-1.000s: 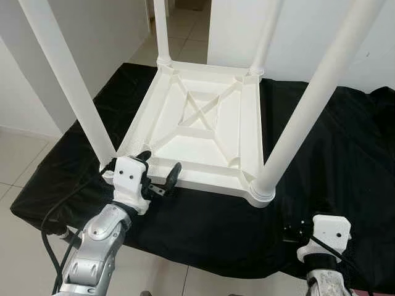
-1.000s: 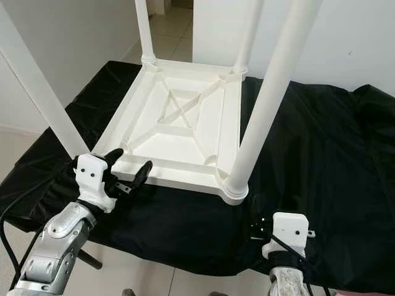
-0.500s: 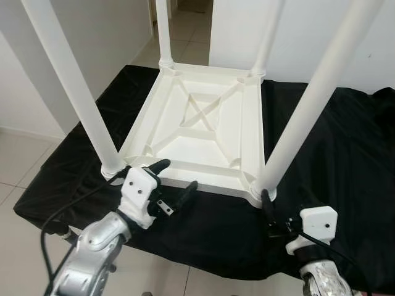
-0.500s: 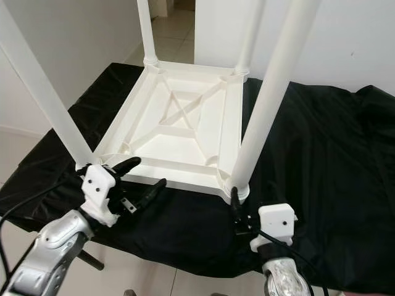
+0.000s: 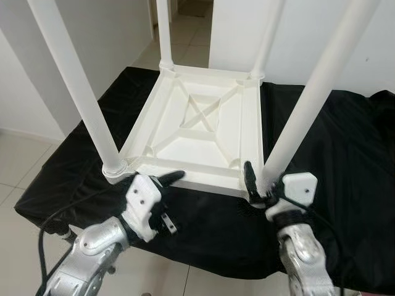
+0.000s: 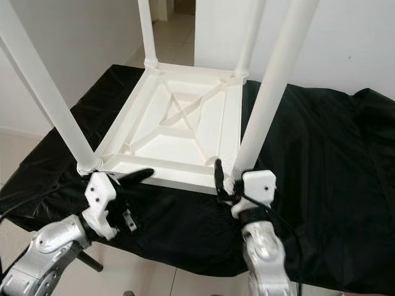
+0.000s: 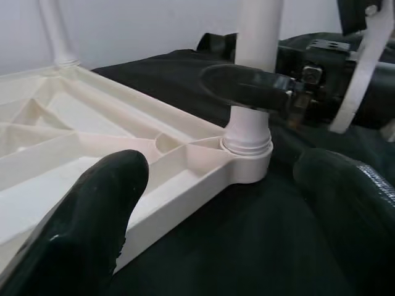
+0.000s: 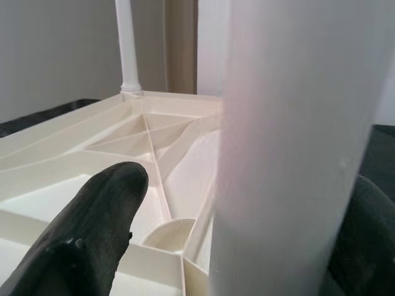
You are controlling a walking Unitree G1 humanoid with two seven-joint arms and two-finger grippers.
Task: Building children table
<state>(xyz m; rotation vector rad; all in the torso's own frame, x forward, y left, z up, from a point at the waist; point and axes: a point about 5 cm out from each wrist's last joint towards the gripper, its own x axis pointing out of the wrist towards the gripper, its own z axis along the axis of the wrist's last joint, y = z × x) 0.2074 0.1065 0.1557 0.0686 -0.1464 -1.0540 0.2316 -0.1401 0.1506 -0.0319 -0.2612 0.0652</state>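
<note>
1. Black cloth [image 5: 345, 142] covers the desk; upturned white children table [image 5: 200, 129] sits frame centre, legs up.
2. Left gripper [image 5: 162, 200], lower left: fingers apart at table's near edge.
3. Right gripper [image 5: 262, 185]: fingers apart, straddling near-right leg [image 5: 296, 129].

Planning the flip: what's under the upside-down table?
A black cloth lies directly under the upturned white table, spreading past all its edges. Whatever supports the cloth is covered. The tabletop's face is pressed down and hidden too.

Upturned table [image 5: 203, 132] on cloth [image 5: 345, 160]; left gripper [image 5: 168, 192] before near edge, right gripper [image 5: 262, 185] around near-right leg [image 5: 308, 98].
</note>
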